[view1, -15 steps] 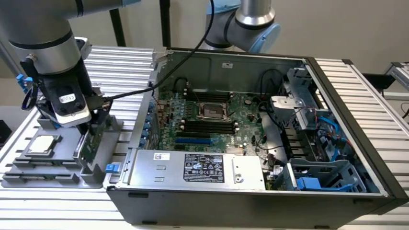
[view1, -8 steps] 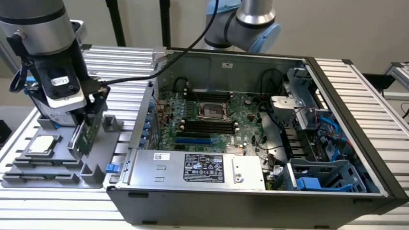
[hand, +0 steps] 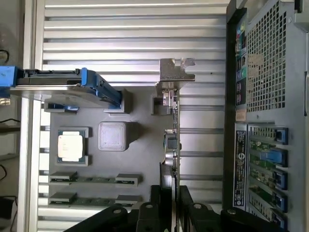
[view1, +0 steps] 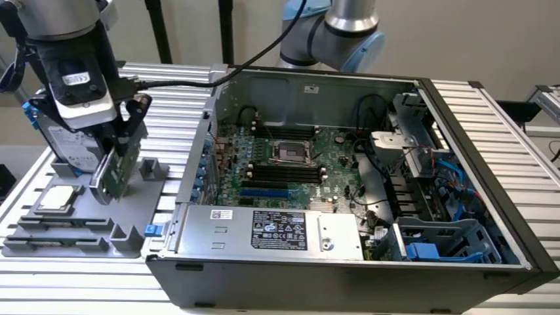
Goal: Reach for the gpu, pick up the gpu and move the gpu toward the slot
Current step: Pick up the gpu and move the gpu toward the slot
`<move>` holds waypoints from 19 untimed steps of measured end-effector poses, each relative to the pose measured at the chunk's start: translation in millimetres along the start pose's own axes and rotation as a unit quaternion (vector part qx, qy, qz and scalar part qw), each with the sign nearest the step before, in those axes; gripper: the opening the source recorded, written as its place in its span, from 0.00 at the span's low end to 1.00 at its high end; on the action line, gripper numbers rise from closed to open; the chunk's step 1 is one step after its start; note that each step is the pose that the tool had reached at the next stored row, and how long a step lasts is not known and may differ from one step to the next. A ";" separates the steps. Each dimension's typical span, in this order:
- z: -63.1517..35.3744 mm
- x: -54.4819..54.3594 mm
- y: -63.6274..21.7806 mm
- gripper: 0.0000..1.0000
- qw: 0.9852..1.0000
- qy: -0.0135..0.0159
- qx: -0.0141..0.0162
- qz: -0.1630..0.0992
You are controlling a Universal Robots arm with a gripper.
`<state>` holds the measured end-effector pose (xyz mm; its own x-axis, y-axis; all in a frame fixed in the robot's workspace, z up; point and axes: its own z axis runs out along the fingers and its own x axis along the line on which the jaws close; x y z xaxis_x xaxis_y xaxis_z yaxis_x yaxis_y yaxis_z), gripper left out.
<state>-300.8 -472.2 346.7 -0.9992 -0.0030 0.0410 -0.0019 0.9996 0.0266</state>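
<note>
Gpu (hand: 172, 121) stands upright within gripper (hand: 170, 205), apparently clamped.

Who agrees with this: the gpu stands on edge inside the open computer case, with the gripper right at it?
Not quite. The gpu is held on edge above the grey holder outside the computer case, not inside it, with the gripper right at it. The exterior view shows this.

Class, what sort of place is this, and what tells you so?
Probably a robotics lab bench for computer assembly: a grey-and-blue jointed robot arm, an open black metal computer case and a grey plastic parts tray on a ribbed aluminium table.
</note>
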 end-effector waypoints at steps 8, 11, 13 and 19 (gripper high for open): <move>-37.3 -23.3 -0.2 0.26 1.000 0.001 -0.003 -0.004; -51.2 -33.3 -0.3 0.26 1.000 0.001 -0.004 -0.005; -59.7 -41.9 -0.3 0.26 1.000 0.002 -0.006 -0.005; -74.5 -68.4 -0.5 0.26 1.000 0.003 -0.015 -0.005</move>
<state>-229.4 -474.5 418.3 -0.9988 -0.0136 0.0464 -0.0109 0.9983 0.0569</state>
